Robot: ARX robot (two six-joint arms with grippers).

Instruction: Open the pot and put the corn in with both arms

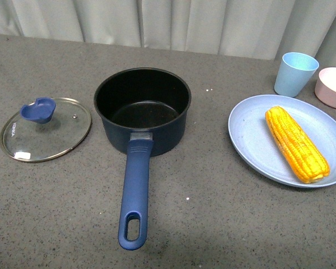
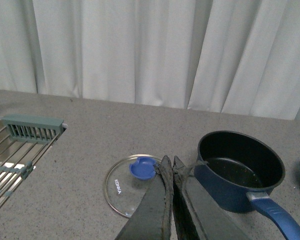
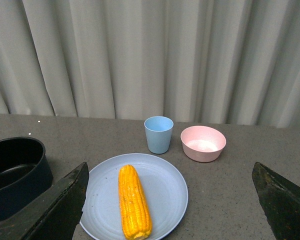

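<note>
Glass lid (image 1: 50, 137) lies flat on the counter (image 1: 224, 218), just left of the open pot (image 1: 143, 106), whose handle points toward the robot. Well to the right, the corn (image 1: 297, 144) lies on a blue plate (image 1: 249, 134), with a cup (image 1: 295, 74) and a pink bowl (image 1: 333, 87) behind. Left tool (image 2: 169, 162): jaws pressed together, gripping nothing. Right tool (image 3: 169, 170): jaws spread wide, facing the corn.

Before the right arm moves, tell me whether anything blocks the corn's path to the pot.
Nothing visible does. The corn lies on the blue plate; only counter lies between the plate and the open pot.
</note>
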